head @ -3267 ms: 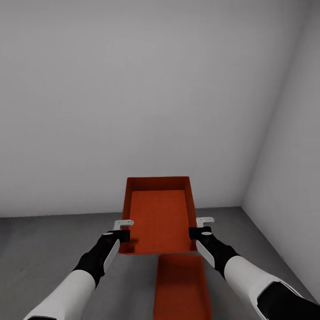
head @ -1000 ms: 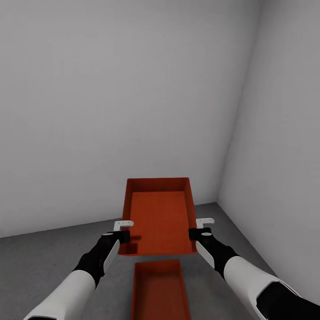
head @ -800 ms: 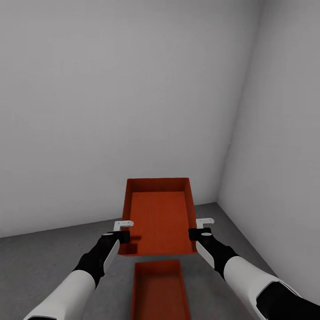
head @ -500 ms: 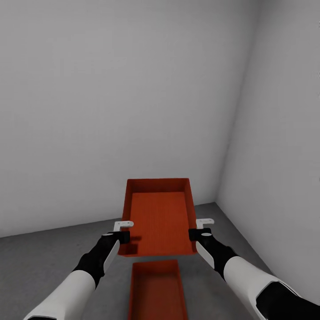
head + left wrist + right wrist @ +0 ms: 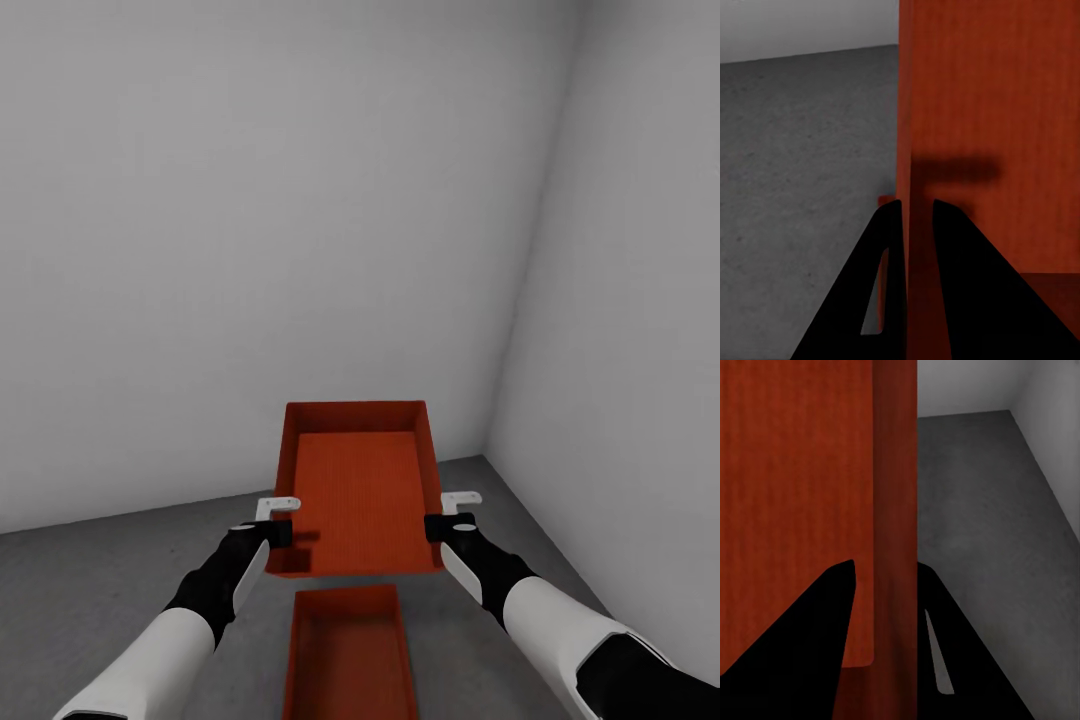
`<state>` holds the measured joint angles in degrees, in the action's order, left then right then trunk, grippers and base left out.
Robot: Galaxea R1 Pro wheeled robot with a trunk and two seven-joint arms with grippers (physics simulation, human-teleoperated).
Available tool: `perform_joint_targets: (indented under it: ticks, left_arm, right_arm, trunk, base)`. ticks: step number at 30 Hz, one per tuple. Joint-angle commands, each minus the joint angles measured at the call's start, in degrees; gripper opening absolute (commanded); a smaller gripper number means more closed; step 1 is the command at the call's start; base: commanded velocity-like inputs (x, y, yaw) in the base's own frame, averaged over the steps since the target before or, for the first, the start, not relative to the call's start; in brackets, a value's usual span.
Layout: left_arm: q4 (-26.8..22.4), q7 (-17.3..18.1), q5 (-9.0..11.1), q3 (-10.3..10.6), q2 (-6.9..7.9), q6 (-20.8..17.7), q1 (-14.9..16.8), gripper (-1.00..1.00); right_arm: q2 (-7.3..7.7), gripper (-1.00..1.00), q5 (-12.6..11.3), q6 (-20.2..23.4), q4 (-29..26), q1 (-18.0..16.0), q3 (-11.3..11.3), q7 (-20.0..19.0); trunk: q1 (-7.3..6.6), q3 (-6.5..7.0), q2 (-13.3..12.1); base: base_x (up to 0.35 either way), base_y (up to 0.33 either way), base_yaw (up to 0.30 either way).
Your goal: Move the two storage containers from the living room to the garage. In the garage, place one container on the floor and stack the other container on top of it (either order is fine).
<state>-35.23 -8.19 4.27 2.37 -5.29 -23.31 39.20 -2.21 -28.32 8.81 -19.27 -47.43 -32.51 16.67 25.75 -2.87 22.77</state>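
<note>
The lower storage container (image 5: 348, 655) sits on the dark grey floor (image 5: 90, 580) of the garage, and its near end is cut off by the head view's bottom edge; its far end lies under the upper storage container (image 5: 355, 485). Both point their long axis away from the robot toward the white wall (image 5: 250, 220), open tops up. The upper one is held level in the air. The left tool (image 5: 277, 520) pinches its left long wall, one finger on each side of the wall (image 5: 916, 225). The right tool (image 5: 446, 515) pinches the right long wall likewise (image 5: 894, 585). Only the right tool's outer fingertip is partly hidden behind the wall.
</note>
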Motion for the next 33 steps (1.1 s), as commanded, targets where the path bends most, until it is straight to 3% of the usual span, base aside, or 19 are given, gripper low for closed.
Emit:
perform_joint_targets:
  ticks: [1, 10, 20, 33]
  left_arm:
    - [-0.97, -0.52, 1.53, 0.15, 0.11, -0.22, 0.09, -1.00]
    - [-0.95, -0.52, 1.53, 0.14, 0.11, -0.24, 0.09, -1.00]
    - [-0.98, -0.54, 1.49, 0.23, 0.11, -0.13, 0.09, -1.00]
    - [-1.07, -0.52, 1.49, 0.27, 0.11, -0.15, 0.09, -1.00]
  right_arm:
    - [1.50, -1.00, -1.13, 0.24, 3.22, -0.03, -1.49, 0.38]
    - [1.54, -1.00, -1.12, 0.25, 3.27, -0.03, -1.44, 0.42]
    - [1.56, -1.00, -1.13, 0.24, 3.27, -0.03, -1.44, 0.46]
    - [1.54, -1.00, -1.13, 0.24, 3.27, -0.03, -1.42, 0.46]
  trunk:
    - [0.04, -0.14, 0.15]
    - [0.04, -0.14, 0.15]
    - [0.04, -0.14, 0.15]
    - [0.04, -0.14, 0.15]
  base:
    - [0.000, 0.000, 0.000]
    - [0.014, 0.000, 0.000]
    - [0.217, 0.000, 0.000]
    - [0.011, 0.000, 0.000]
